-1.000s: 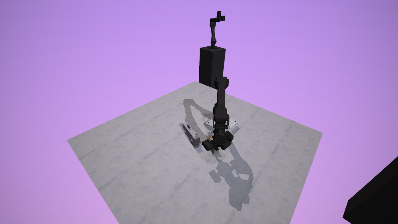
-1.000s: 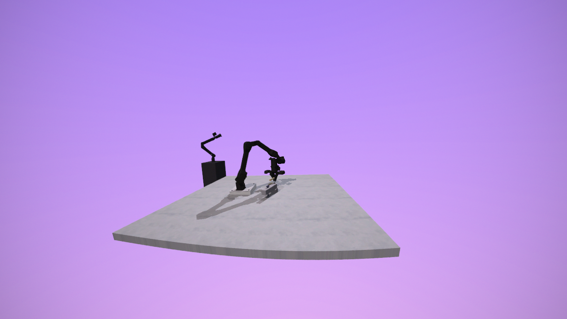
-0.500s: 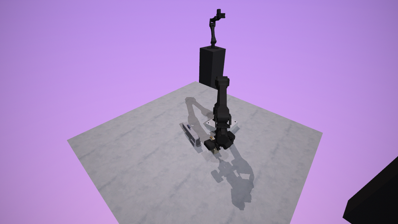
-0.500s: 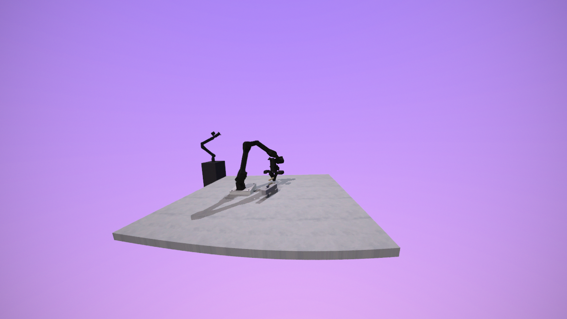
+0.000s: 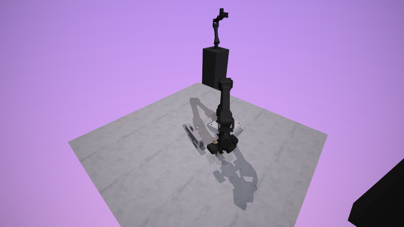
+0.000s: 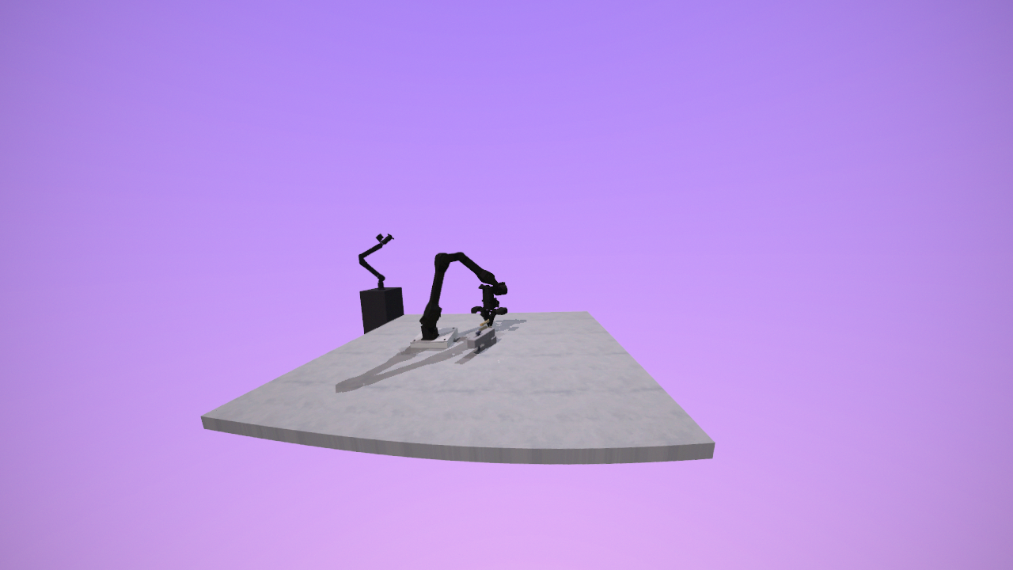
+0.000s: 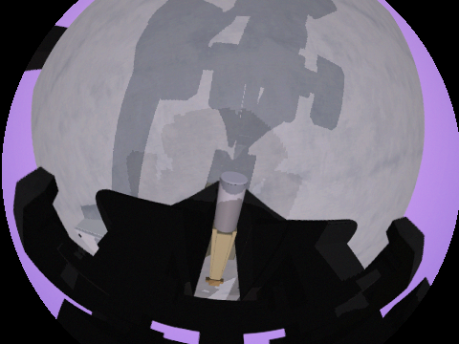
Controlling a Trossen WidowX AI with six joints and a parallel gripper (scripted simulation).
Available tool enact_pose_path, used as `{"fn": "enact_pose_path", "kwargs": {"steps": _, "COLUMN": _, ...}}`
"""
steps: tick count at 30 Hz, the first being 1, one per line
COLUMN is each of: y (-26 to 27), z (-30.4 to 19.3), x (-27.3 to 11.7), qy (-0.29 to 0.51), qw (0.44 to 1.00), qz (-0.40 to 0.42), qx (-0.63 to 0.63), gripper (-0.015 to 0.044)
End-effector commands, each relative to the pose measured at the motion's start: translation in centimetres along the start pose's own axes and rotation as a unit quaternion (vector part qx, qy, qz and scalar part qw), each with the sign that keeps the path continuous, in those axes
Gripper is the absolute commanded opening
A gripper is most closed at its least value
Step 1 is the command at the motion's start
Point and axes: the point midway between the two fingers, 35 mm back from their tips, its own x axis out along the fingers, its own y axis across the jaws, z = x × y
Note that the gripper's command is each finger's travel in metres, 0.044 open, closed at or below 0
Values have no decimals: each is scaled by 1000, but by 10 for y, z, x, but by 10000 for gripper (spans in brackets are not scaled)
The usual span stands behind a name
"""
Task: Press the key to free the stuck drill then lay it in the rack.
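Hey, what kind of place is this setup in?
Likely a bare robot test bench: a grey slab carrying one arm, its gripper clamped on a drill, a small rack beside it, plain purple surroundings.

A bare robot test stage rather than any furnished room: a grey slab worktop (image 6: 495,397) hangs in a plain purple backdrop with no walls or furniture. A black arm (image 6: 453,272) stands on a pale base plate (image 6: 433,341), and a camera arm (image 5: 217,28) rises from a black pedestal (image 5: 215,66) behind the slab.

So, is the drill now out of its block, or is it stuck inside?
Out. The gripper is shut on the drill, and the wrist view shows its grey end in open air above the table, nothing around it.
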Motion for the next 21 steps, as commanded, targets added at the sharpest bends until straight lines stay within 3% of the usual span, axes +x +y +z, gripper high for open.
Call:
{"fn": "enact_pose_path", "kwargs": {"steps": 1, "y": 1, "z": 0, "x": 6, "qy": 2, "qw": 1000, "qz": 4, "qx": 1, "gripper": 0}}
{"fn": "enact_pose_path", "kwargs": {"steps": 21, "y": 0, "z": 0, "x": 23, "qy": 2, "qw": 1000, "qz": 4, "qx": 1, "gripper": 0}}
